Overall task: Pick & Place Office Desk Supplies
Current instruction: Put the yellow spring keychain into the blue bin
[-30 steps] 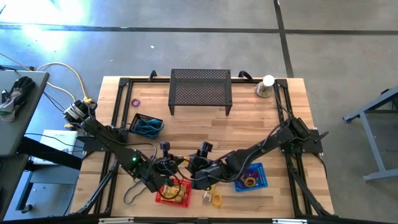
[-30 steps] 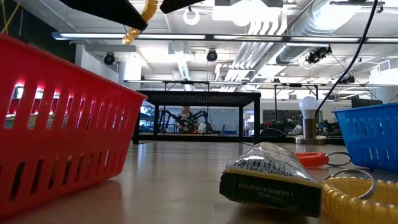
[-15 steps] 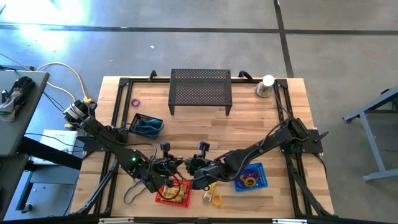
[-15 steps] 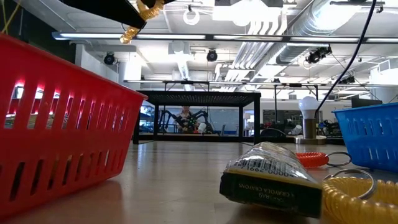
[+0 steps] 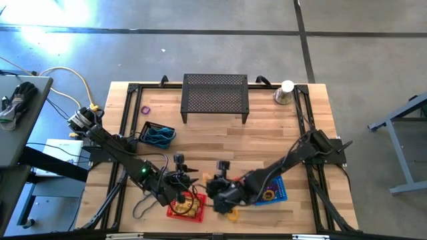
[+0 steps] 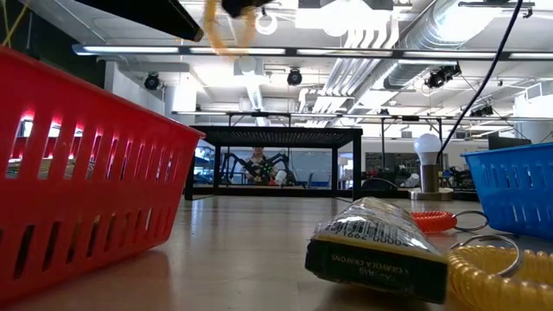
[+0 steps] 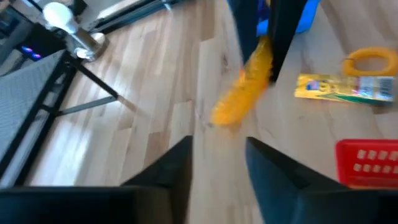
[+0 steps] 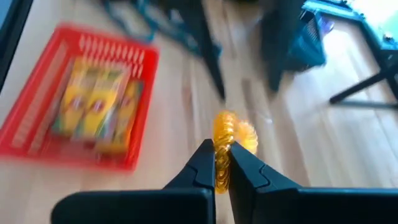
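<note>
A yellow coiled loop (image 8: 232, 132) hangs in the air between the two arms, above the table near its front edge; my right gripper (image 8: 222, 163) is shut on it. In the left wrist view the loop (image 7: 244, 92) shows blurred ahead of my left gripper (image 7: 217, 163), which is open with nothing between its fingers. The loop is to the right of the red basket (image 5: 185, 208), which holds yellow crayon boxes (image 8: 98, 102). Another crayon box (image 6: 378, 246) and a second yellow coil (image 5: 231, 213) lie flat on the table. My right gripper pinches the yellow coiled loop between its two fingers at the loop's nearer part (image 8: 222, 146). The fingers slant down toward the table's left. The loop is lifted clear of the table, and the rest of it sticks out beyond the fingertips.
A blue basket (image 5: 271, 189) with rings stands under my right arm. A black basket with teal loops (image 5: 157, 135) and a purple ring (image 5: 145, 110) lie at the left. The black mesh stand (image 5: 215, 97) and a silver cone with a bulb (image 5: 285, 92) stand at the far edge.
The yellow loop hung at my left gripper's tip; now it has come away from that gripper and swings, blurred, from my right gripper. My right gripper has gone a little down and toward the table's near edge.
</note>
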Controlling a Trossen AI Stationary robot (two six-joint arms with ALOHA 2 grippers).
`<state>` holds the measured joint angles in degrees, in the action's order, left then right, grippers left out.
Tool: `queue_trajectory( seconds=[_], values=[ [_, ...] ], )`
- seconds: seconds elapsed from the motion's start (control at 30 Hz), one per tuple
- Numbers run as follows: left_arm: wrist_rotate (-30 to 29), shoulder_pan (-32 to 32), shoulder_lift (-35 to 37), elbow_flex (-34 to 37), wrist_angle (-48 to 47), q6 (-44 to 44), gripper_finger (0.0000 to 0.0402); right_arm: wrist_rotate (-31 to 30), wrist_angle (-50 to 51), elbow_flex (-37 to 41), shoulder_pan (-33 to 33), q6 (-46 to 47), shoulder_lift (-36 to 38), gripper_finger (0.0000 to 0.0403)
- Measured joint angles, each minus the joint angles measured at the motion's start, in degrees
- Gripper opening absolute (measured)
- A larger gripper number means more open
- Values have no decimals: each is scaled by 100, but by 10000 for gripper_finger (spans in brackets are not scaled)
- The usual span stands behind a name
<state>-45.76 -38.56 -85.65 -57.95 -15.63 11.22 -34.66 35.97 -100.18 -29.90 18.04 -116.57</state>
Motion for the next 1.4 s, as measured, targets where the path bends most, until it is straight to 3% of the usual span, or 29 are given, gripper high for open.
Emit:
queue_trajectory(
  seconds=[0.1,0.2,0.33,0.53,0.63,0.97,1.13,1.4],
  values=[
    [25,-44,0,0,59,110,184,-21,483,2,-273,344,48,5],
    [101,-82,0,0,108,347,209,-409,1078,2,-625,826,240,5],
    [131,-141,2,0,122,652,218,-542,2368,0,-1034,2316,529,6],
    [129,-236,4,0,137,675,219,137,4522,2,-1419,5175,623,5],
    [129,-271,4,0,168,683,219,597,5061,0,-1524,6085,588,5],
    [415,-331,4,0,200,1464,219,1755,4528,977,-1428,6621,568,6],
    [738,-331,4,0,198,1475,219,1836,4441,1298,-1299,6587,568,17],
    [769,-331,4,0,147,1475,219,2018,4144,1307,-1286,6224,568,73]
  ],
)
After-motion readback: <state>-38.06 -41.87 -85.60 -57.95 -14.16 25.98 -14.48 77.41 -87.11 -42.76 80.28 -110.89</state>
